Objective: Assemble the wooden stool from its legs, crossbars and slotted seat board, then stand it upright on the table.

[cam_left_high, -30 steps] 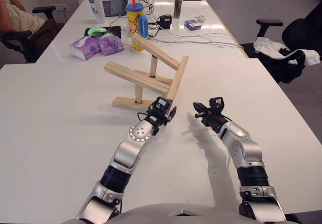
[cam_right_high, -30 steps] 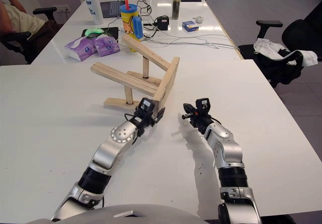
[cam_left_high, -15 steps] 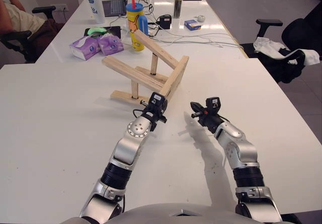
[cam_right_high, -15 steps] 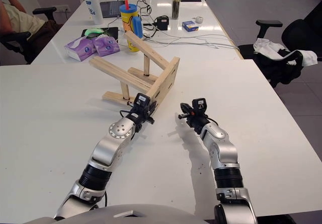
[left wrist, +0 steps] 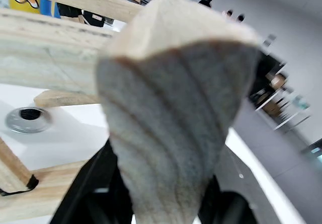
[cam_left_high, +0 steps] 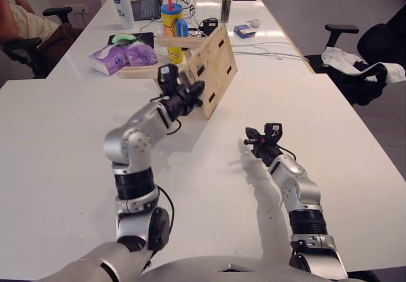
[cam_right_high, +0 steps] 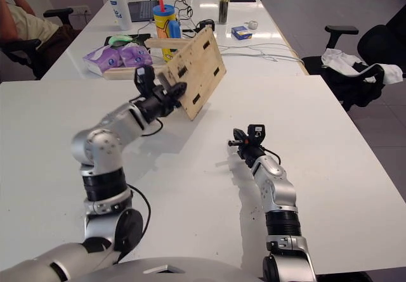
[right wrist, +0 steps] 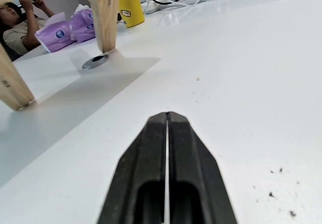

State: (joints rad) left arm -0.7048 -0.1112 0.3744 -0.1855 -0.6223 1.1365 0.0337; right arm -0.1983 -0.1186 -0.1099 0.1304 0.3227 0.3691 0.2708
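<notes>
One stool [cam_left_high: 204, 79] | pale wood, assembled | tipped sideways, slotted seat [cam_left_high: 217, 59] steeply tilted

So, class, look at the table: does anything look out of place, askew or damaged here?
Yes, the stool is askew. Its slotted seat board is tilted steeply rather than lying level, and its legs point sideways towards the left side of the table. The left end effector grips it. Nothing looks spilled or broken.

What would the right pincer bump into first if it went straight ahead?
Mostly bare white table lies ahead of the shut right pincer. The stool leg stands just beside that line, so it might brush it; depth is unclear.
</notes>
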